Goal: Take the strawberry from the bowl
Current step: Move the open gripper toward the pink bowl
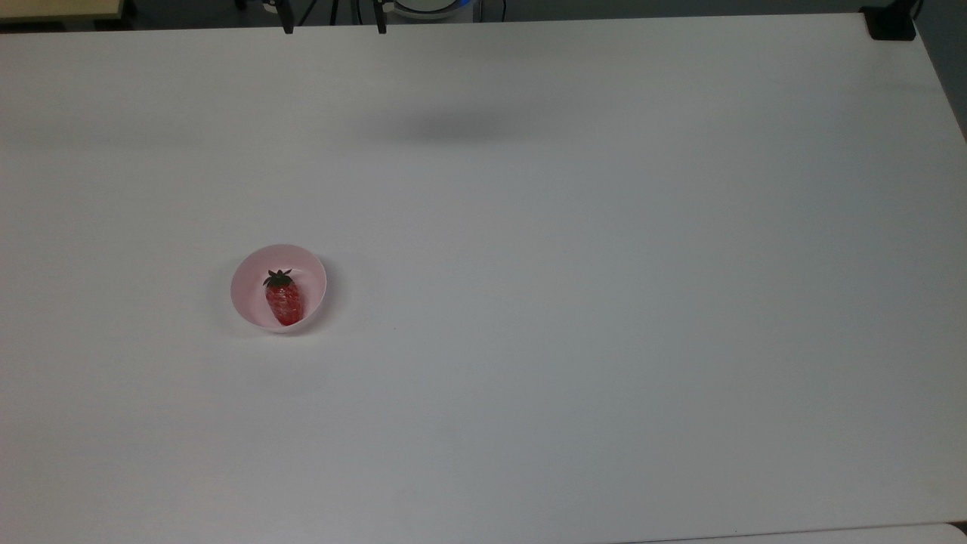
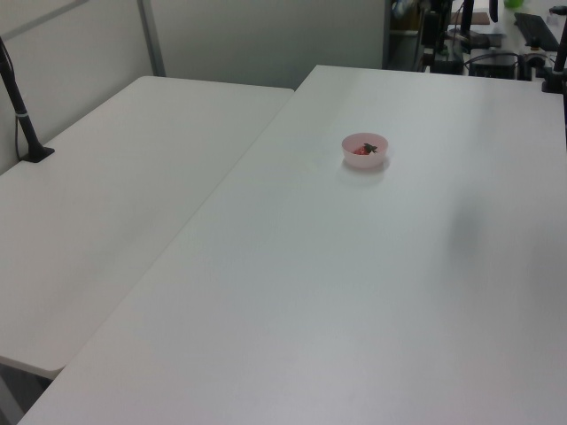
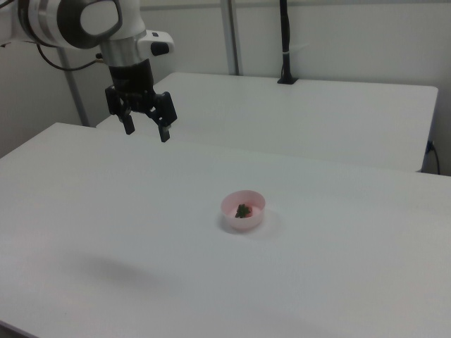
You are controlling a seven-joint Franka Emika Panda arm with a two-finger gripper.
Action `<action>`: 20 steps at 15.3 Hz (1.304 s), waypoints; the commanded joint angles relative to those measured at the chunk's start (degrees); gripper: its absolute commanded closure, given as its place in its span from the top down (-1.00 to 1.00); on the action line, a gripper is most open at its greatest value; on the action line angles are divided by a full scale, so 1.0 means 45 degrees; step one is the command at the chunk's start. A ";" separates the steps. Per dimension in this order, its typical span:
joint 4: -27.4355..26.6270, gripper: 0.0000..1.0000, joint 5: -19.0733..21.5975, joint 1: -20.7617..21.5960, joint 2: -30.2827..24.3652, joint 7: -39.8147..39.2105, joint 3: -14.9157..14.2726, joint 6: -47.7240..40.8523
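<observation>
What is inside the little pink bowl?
Inside the pink bowl lies one red strawberry with a dark green leafy cap. Whatever part of the bowl's bottom sits under the strawberry is covered, so nothing can be said about it.

No legible text, label or number — on anything here.
</observation>
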 commanded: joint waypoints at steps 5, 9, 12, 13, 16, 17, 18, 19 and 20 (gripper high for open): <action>0.0189 1.00 -0.0183 -0.0046 0.0034 0.0144 0.0040 -0.0349; 0.0228 1.00 -0.0046 -0.0221 0.0014 0.0125 -0.0097 -0.0349; 0.0228 1.00 -0.0202 -0.0396 0.0111 -0.0535 -0.0097 -0.0291; 0.0208 1.00 -0.0144 -0.0630 0.0209 -0.1274 -0.0097 -0.0059; 0.0247 1.00 -0.0201 -0.1080 0.0793 -0.2844 -0.0116 0.0819; 0.0267 1.00 -0.0221 -0.1159 0.0989 -0.2767 -0.0117 0.1325; 0.0267 1.00 -0.0183 -0.1256 0.1165 -0.2515 -0.0136 0.1872; 0.0267 1.00 -0.0183 -0.1489 0.1341 -0.2184 -0.0136 0.2341; 0.0267 1.00 -0.0183 -0.1588 0.1594 -0.1871 -0.0136 0.2849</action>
